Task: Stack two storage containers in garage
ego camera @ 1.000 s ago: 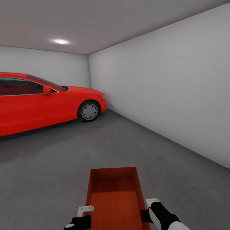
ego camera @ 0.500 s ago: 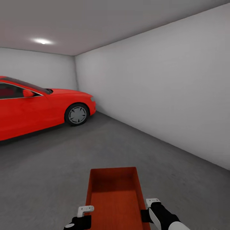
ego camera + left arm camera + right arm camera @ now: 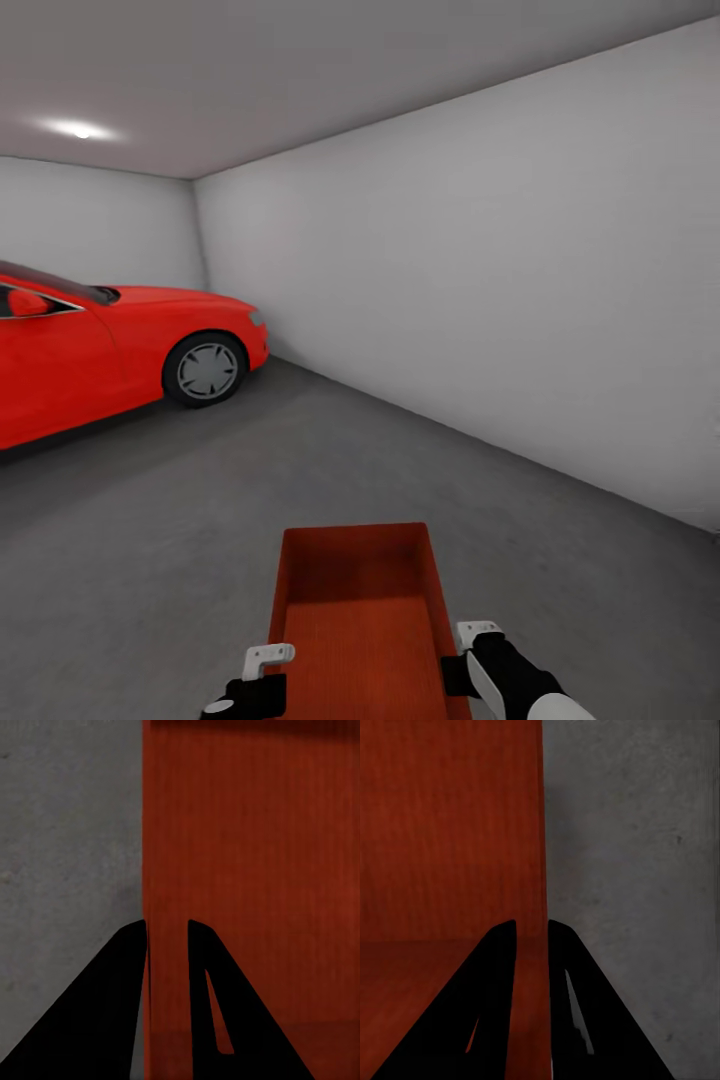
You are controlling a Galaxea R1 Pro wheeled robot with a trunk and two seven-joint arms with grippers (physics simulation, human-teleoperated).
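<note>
An orange-red storage container is held in front of me above the dark grey floor of the garage. My left gripper is shut on its left wall, and my right gripper is shut on its right wall. In the left wrist view the left gripper pinches the thin container wall between dark fingers. In the right wrist view the right gripper clamps the container wall the same way, with floor beside it.
A red car stands at the left, its front wheel near the far corner. A plain pale grey wall runs along the right. Open concrete lies between the car and the wall.
The whole head view has swung to the right: the car and ceiling light have slid left in the picture. The container and both grippers keep the same place in the view.
</note>
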